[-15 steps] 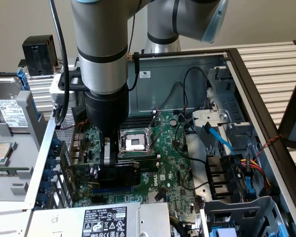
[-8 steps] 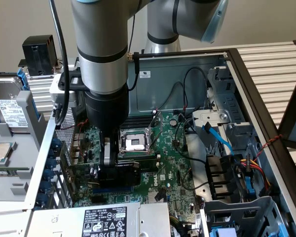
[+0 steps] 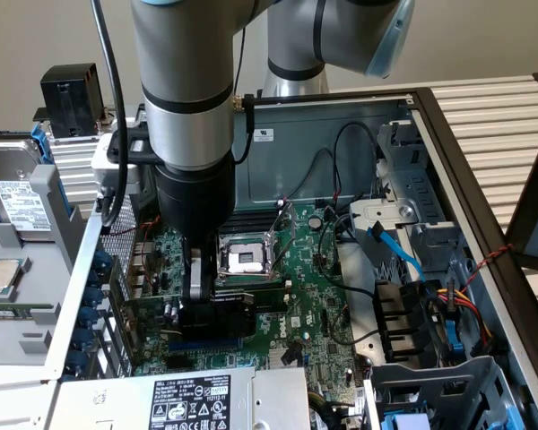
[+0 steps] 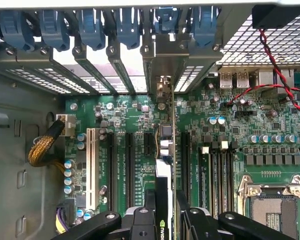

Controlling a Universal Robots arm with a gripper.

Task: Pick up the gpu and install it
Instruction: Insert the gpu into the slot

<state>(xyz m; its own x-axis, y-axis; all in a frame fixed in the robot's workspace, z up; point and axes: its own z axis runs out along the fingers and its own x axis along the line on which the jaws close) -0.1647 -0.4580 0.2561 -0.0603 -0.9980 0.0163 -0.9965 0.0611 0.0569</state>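
The gpu [image 3: 222,319] is a short card with a black shroud. It hangs low over the green motherboard [image 3: 316,296], just in front of the CPU socket [image 3: 247,258]. My gripper [image 3: 200,300] comes straight down from above and is shut on it. In the wrist view the gpu [image 4: 166,165] stands edge-on between my two black fingers [image 4: 140,222]. Its silver end bracket [image 4: 165,60] reaches up to the row of rear slot openings. The card lines up with one of the long black expansion slots [image 4: 182,165]. Whether its edge sits in the slot I cannot tell.
Blue slot latches [image 4: 90,25] line the case's rear wall. A red and black wire [image 4: 275,65] crosses the board near the ports, and a braided yellow cable [image 4: 42,147] lies at the other side. A power supply [image 3: 188,399], drive cages [image 3: 430,394] and a blue cable [image 3: 399,255] surround the board.
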